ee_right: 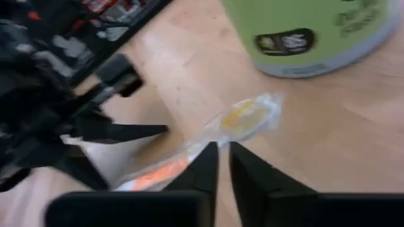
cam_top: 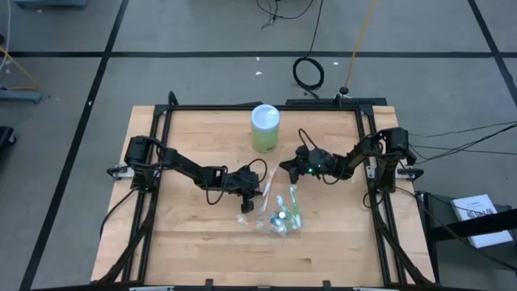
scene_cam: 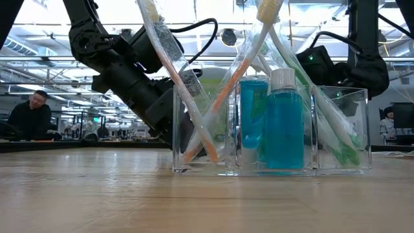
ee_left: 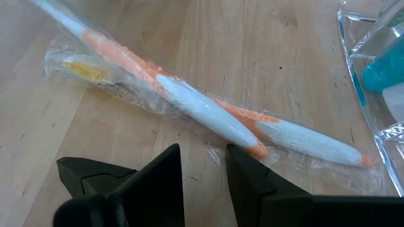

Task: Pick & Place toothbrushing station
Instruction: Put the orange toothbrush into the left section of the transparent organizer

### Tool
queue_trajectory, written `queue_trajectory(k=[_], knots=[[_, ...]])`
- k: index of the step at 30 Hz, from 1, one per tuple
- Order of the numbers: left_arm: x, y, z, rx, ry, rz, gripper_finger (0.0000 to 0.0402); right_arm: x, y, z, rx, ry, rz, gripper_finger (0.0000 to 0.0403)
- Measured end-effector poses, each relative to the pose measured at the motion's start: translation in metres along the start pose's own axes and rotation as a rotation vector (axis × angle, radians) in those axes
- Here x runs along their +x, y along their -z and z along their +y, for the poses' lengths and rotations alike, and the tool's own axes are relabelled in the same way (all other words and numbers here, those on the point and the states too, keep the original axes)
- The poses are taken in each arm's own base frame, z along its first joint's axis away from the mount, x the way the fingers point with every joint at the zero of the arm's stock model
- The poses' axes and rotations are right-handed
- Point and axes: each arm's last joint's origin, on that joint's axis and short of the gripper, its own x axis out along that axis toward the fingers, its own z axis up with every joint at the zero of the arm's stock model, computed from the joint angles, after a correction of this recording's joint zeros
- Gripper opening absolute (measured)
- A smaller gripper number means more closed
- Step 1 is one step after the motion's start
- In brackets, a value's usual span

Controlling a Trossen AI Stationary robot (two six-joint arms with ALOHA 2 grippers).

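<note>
A clear plastic organizer stands on the wooden bench, near the middle and toward the front edge. Its compartments hold a blue mouthwash bottle with a white cap, a blue tube beside it, and several wrapped toothbrushes leaning at angles: an orange-and-white toothbrush and a green-and-white toothbrush.

Two more wrapped orange-and-white toothbrushes lie flat on the bench just beside the organizer's corner. The left gripper hovers low over them with a narrow gap between its fingers, holding nothing.

The right gripper has its fingers closing to a thin slit just above another wrapped toothbrush, whose yellowish head sticks out beyond the fingertips. This toothbrush is near a pale green canister that stands upright toward the back of the bench.

Behind the bench, a person sits in the room.
</note>
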Motion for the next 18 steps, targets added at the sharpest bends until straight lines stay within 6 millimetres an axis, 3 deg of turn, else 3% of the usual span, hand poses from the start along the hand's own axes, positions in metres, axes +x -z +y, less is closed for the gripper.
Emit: queue_trajectory(k=[3,5,10,15,18], knots=[[0.000,0.000,0.000,0.000,0.001,0.000,0.0021,0.000,-0.001,0.001,0.008,-0.021,0.001,0.0005],[0.000,0.000,0.000,0.005,0.001,0.000,0.0021,0.000,0.000,0.002,0.014,-0.037,0.015,0.0018],[0.000,0.000,0.000,0.032,0.001,0.001,0.0021,0.006,-0.004,0.007,0.032,-0.099,0.063,0.0106],[0.000,0.000,0.000,0.044,0.000,0.001,0.0021,0.018,-0.009,0.010,0.104,-0.055,0.104,0.0213],[0.000,0.000,0.000,0.064,0.000,0.001,0.0021,0.025,-0.014,0.011,0.128,-0.004,0.127,0.0257]])
